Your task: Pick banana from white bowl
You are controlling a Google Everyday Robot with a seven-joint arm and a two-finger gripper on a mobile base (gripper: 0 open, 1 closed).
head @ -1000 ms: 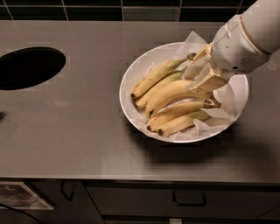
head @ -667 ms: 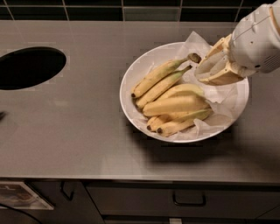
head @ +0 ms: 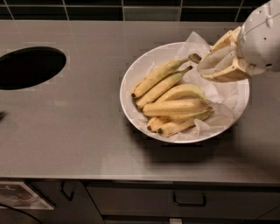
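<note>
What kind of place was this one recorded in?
Probably a kitchen: grey countertop with a round hole, dark wall tiles behind, drawers below. The gripper hangs over the white bowl of bananas.

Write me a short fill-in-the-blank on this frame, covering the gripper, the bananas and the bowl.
1. The gripper hangs above the white bowl, carrying ___.
2. The banana lies ___ the white bowl, which stands on the counter.
3. The green-tinged pair points its stem toward the ___.

Missing words: nothing; inside; gripper.
</note>
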